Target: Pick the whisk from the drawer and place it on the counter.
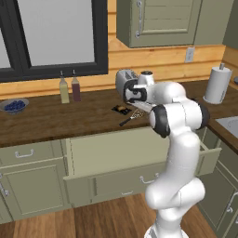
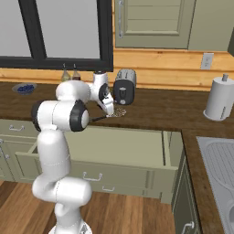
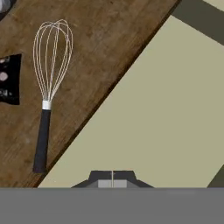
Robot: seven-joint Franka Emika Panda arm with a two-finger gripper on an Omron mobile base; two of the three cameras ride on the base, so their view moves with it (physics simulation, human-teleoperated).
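Looking light and a bit springy, the whisk point(image 3: 47, 94) lies on the counter point(image 3: 100, 48) up-left of the shut, empty claw point(image 3: 112, 183), best grabbed by its stiff black handle.

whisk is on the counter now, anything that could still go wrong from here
The whisk lies free on the counter, but its handle end sits near the front edge above the open drawer; a nudge might tip it back in. The shut gripper hangs close by, so a careless retreat may clip it. The small black packet lies right beside the wire head and could get shoved too.
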